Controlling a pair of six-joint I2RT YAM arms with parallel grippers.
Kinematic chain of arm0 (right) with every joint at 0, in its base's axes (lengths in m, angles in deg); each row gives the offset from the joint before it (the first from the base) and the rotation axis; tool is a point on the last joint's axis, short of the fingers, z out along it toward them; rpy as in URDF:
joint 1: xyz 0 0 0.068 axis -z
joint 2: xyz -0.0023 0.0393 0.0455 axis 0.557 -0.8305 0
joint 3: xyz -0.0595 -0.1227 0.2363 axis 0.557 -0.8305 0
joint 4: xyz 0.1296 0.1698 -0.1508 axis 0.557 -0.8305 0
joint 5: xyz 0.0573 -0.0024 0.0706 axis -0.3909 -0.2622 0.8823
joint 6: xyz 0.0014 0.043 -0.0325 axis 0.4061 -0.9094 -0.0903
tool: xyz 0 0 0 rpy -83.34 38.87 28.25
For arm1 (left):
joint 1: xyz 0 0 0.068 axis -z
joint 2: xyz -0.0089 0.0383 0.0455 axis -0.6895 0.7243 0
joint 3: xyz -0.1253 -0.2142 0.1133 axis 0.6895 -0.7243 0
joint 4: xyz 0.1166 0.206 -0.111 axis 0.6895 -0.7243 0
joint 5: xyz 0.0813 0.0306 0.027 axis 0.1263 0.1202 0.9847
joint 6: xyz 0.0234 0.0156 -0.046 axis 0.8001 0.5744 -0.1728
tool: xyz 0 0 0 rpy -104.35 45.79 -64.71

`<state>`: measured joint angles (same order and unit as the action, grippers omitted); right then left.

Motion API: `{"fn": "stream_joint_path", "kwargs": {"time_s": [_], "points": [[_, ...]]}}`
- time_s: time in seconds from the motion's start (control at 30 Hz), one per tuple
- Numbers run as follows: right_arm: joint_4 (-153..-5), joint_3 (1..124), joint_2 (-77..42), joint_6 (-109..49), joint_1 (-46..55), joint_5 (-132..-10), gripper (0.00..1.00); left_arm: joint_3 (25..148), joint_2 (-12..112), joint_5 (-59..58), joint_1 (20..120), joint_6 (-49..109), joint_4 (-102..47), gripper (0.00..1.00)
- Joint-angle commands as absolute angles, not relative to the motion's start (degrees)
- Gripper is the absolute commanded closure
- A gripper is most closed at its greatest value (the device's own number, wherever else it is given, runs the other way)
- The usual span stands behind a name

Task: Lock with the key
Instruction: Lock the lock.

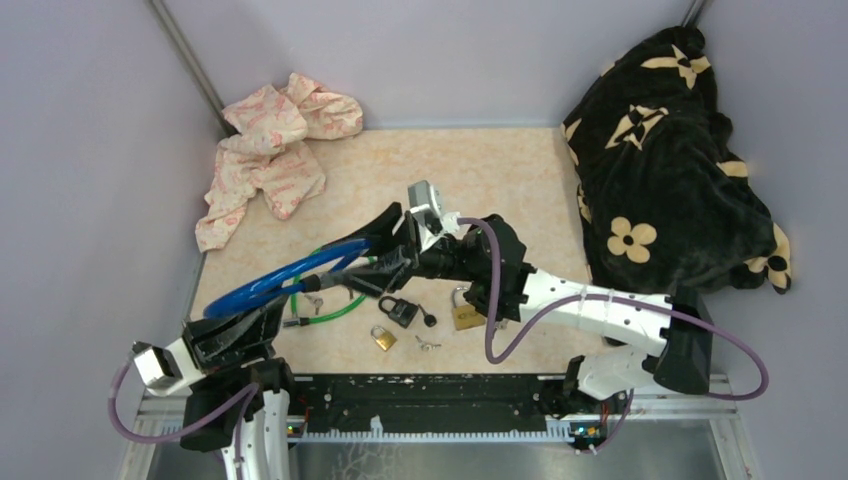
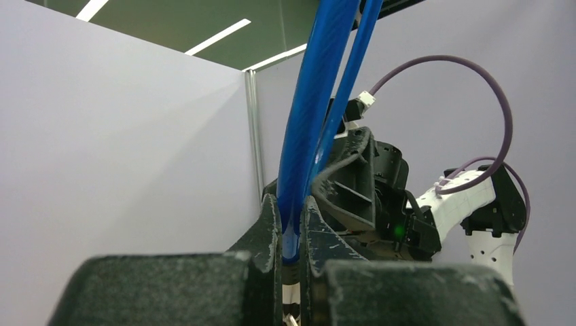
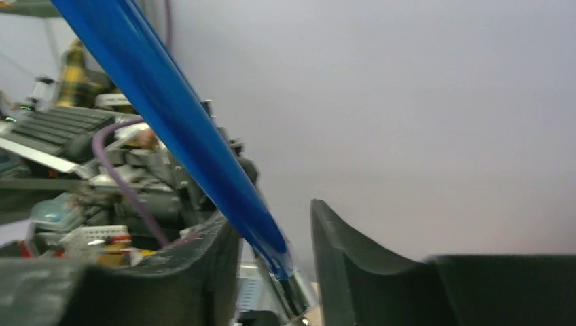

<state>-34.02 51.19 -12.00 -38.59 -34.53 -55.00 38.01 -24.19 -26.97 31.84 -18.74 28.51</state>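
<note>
While the left gripper (image 2: 291,204) clamps the blue cable lock (image 1: 285,278), its long axis runs from these jaws to the right gripper (image 3: 272,214). There the jaws stand apart, with its end between them.

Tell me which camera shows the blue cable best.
The top external view: the blue cable shows as one long narrow loop, nearly end to end. The left wrist view shows only two close-up strands of it; the right wrist view, one strand.
</note>
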Motion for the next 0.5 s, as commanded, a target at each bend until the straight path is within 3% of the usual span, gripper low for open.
{"fn": "stream_joint_path", "kwargs": {"time_s": [0.0, 0.03, 0.07, 0.23, 0.33, 0.47], "points": [[-36.7, 54.5, -12.0, -40.0, -34.4, -47.1, 0.44, 38.2, -24.4, -23.7, 31.5, -19.3, 29.5, 1.0], [-38.4, 55.0, -11.9, -39.9, -33.6, -44.9, 0.09, 38.0, -24.4, -24.0, 31.6, -19.3, 29.3, 1.0], [-39.8, 55.4, -11.6, -40.4, -32.6, -42.6, 0.02, 37.7, -24.4, -24.4, 31.5, -19.1, 29.1, 1.0], [-45.1, 55.6, -10.5, -39.8, -25.4, -30.4, 0.02, 36.4, -24.4, -25.4, 31.6, -19.4, 28.2, 1.0], [-56.4, 59.0, -12.4, -31.7, -25.0, -29.3, 0.02, 36.2, -24.4, -25.0, 31.5, -20.3, 27.8, 1.0], [-56.4, 61.7, -16.6, -32.1, -25.1, -28.3, 0.02, 36.3, -24.4, -25.2, 31.5, -20.7, 27.5, 1.0]]}}
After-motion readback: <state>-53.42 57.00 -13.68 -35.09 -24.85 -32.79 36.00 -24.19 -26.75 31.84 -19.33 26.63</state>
